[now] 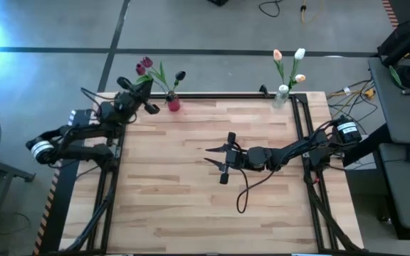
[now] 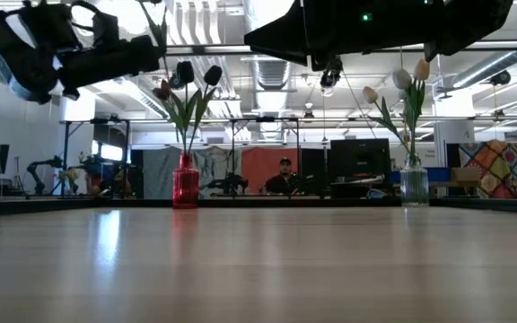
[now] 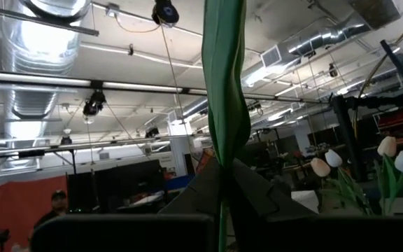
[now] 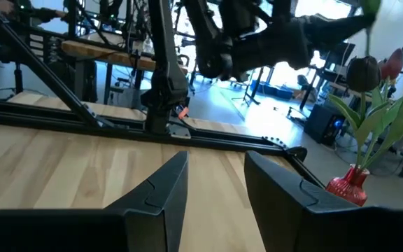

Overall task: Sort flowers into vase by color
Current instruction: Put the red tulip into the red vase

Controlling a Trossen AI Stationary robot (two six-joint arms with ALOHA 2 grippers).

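Observation:
My left gripper (image 1: pixel 142 91) (image 3: pixel 222 168) is raised at the far-left corner, just left of the red vase (image 1: pixel 174 104) (image 2: pixel 185 184). It is shut on a tulip whose green leaf (image 3: pixel 224 84) rises from the fingers; its dark red head shows. Dark tulips (image 1: pixel 144 65) (image 2: pixel 187 76) stand with their stems in the red vase. Pale tulips (image 1: pixel 299 54) (image 2: pixel 411 76) stand in the clear vase (image 1: pixel 282 96) (image 2: pixel 413 184) at the far-right edge. My right gripper (image 1: pixel 219 160) (image 4: pixel 215 189) hovers open over the table's middle, holding nothing. My left gripper pinches the tulip between its two fingers at the lower part of its green leaf and stem (image 3: pixel 222 157). The leaf stands up out of the fingers, well above the table. The thin stem hangs below the fingers.
Both vases stand on the wooden table (image 1: pixel 191 206) at its far edge. The black frame rail (image 4: pixel 208 129) runs along the table's left side. A person (image 2: pixel 284 175) sits in the room beyond the table. A cable (image 1: pixel 244 192) loops below my right arm.

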